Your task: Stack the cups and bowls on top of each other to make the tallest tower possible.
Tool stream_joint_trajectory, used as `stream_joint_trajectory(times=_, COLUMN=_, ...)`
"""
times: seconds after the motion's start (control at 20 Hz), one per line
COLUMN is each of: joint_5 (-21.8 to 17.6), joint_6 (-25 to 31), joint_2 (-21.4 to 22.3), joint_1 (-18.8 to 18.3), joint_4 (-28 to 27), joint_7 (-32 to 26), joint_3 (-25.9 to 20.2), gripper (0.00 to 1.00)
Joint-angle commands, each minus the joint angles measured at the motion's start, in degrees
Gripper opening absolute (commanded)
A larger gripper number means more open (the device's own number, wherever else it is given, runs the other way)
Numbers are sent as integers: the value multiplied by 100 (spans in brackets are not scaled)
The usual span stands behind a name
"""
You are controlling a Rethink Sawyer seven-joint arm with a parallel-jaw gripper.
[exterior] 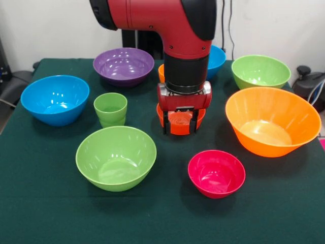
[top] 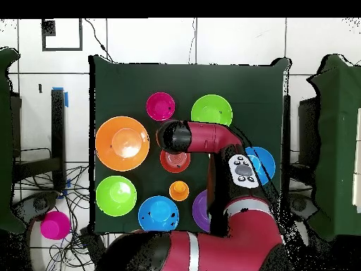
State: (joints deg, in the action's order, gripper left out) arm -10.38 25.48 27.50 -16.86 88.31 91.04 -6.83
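1. Reaching down over the middle of the table [exterior: 45, 213], the gripper [exterior: 179, 124] is over the front side of the small orange-red bowl [exterior: 180, 123]; its dark fingers [exterior: 165, 123] are showing in front of the bowl's front wall, with the jaws open but narrower than the bowl, though whether they are already pressing on it cannot be told.
2. Standing apart from one another, nothing is yet stacked: the large orange bowl [exterior: 273, 121], the magenta bowl [exterior: 217, 173] and the near green bowl [exterior: 116, 157] are ringing the gripper, and the light green cup [exterior: 110, 109] is sitting just beside the near green bowl.
3. Lying farther back are the purple bowl [exterior: 124, 65], a blue bowl [exterior: 55, 99], a second green bowl [exterior: 260, 71], a second blue bowl [exterior: 217, 57] and, partly hidden by the arm, the orange cup [top: 179, 190].
4. Judging from this, the step in hand is the grasp of the orange-red bowl; the tower is not begun.
5. Coming next, the move is calling for a firm closure, a straight lift, and a centred placement on a wider bowl.
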Motion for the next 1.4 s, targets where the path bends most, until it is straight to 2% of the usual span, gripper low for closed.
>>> stream_joint_trajectory(times=0.05, joint_5=-201, joint_6=-273, joint_2=64, joint_1=149, joint_4=80, joint_7=543, joint_3=-158, gripper=100)
stream_joint_trajectory(times=0.3, joint_5=-193, joint_6=-361, joint_2=139, joint_1=121, joint_4=156, joint_7=554, joint_3=-187, gripper=100)
stream_joint_trajectory(times=0.4, joint_5=-179, joint_6=-359, joint_2=370, joint_1=127, joint_4=244, joint_7=537, joint_3=-237, gripper=100)
stream_joint_trajectory(times=0.6, joint_5=-101, joint_6=55, joint_2=700, joint_1=186, joint_4=183, joint_7=365, joint_3=-339, gripper=100)
stream_joint_trajectory(times=0.7, joint_5=-71, joint_6=242, joint_2=660, joint_1=156, joint_4=73, joint_7=236, joint_3=-434, gripper=100)
stream_joint_trajectory(times=0.9, joint_5=-56, joint_6=183, joint_2=577, joint_1=61, joint_4=-18, joint_7=155, joint_3=-576, gripper=100)
stream_joint_trajectory(times=1.2, joint_5=-21, joint_6=278, joint_2=653, joint_1=111, joint_4=-16, joint_7=245, joint_3=-531, gripper=100)
stream_joint_trajectory(times=1.4, joint_5=179, joint_6=-132, joint_2=601, joint_1=107, joint_4=224, joint_7=720, joint_3=-504, gripper=100)
